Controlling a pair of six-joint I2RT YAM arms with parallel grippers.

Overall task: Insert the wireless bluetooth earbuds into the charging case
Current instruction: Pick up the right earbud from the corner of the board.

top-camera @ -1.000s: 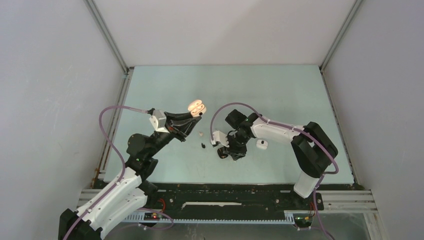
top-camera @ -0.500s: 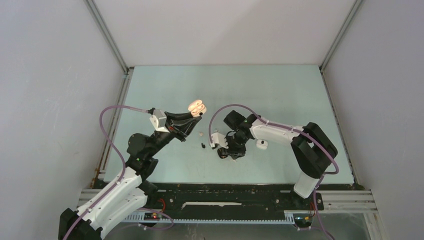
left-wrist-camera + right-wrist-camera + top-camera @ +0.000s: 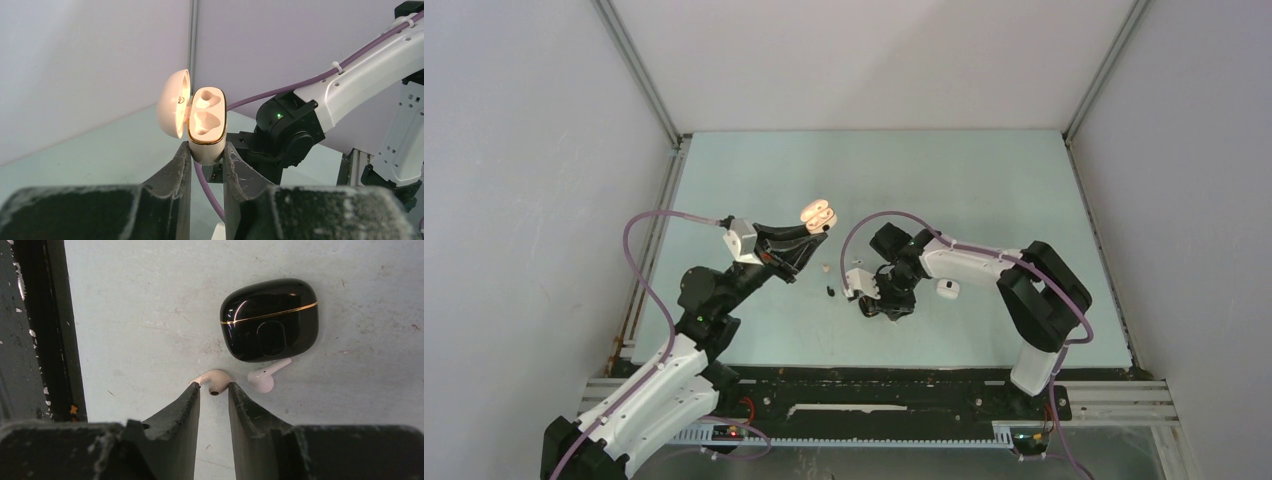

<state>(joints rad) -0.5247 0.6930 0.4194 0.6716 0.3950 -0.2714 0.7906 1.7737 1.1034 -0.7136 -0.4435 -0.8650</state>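
Note:
My left gripper [image 3: 811, 229] is shut on an open pale beige charging case [image 3: 817, 213] and holds it raised, lid swung back. In the left wrist view the case [image 3: 206, 120] shows two hollow sockets above my gripper [image 3: 206, 151]. My right gripper [image 3: 884, 302] is down at the table. In the right wrist view my gripper [image 3: 214, 388] has a beige earbud [image 3: 216, 380] between its part-open tips: the right finger is by the head, the left tip by the stem. A white earbud [image 3: 264, 378] lies just right of it. A closed black case [image 3: 270, 320] lies beyond.
A closed white case [image 3: 948, 287] lies right of the right wrist. A tiny black earbud [image 3: 830, 291] and a white earbud [image 3: 825, 268] lie on the table between the arms. The black front rail [image 3: 40, 330] runs in front of the right gripper.
The right wrist has come down slightly, low over the table. The left arm and the open case have not moved.

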